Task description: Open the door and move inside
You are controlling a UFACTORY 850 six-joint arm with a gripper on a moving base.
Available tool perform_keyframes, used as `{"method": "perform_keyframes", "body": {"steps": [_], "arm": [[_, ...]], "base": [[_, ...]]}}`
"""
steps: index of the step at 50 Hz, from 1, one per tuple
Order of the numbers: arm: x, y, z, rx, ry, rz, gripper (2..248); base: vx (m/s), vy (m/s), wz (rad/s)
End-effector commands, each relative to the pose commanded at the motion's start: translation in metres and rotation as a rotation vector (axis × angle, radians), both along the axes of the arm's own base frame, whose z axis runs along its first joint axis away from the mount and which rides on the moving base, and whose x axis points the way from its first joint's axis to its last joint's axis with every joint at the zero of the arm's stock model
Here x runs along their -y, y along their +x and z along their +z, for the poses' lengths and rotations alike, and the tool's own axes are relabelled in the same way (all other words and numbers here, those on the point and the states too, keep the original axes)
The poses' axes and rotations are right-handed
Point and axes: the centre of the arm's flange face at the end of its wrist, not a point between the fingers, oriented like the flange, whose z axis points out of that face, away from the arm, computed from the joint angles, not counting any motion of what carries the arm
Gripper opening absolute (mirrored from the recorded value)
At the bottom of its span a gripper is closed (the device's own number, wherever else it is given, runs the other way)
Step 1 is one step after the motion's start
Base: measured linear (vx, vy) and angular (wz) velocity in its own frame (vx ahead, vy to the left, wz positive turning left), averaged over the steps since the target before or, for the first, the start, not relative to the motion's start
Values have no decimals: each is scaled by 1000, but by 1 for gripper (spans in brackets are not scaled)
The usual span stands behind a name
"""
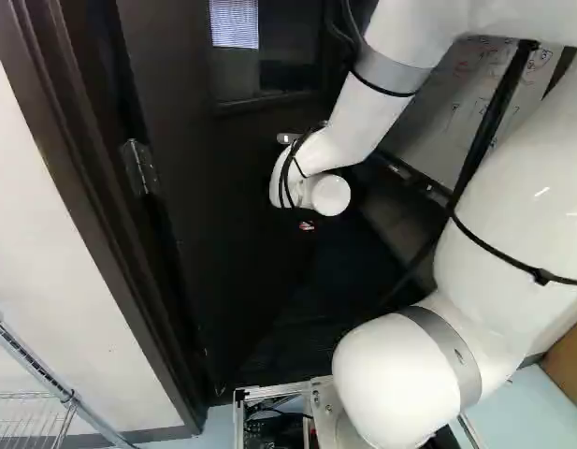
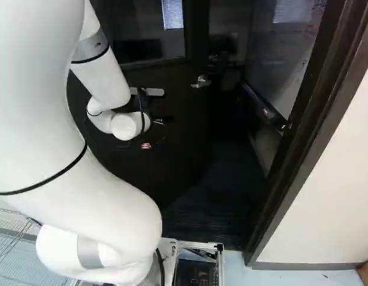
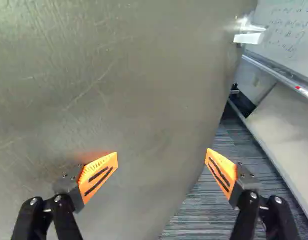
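The flat, scratched door [image 3: 119,75] stands tall, slanting away into the room. The orange-tipped pincer [image 1: 308,225] is wide open.

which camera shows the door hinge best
The left base view: the metal hinge is in plain sight between frame and door. In the right base view the arm covers that side; the wrist view shows the door's face but no hinge.
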Motion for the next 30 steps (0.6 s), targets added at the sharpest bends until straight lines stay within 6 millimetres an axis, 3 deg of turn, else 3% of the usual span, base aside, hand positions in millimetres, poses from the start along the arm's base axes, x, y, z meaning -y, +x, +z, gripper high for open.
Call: {"method": "perform_keyframes", "body": {"steps": [30], "arm": [[-39,48,0,4,10,45,247]], "base": [[-1,0,0]]}}
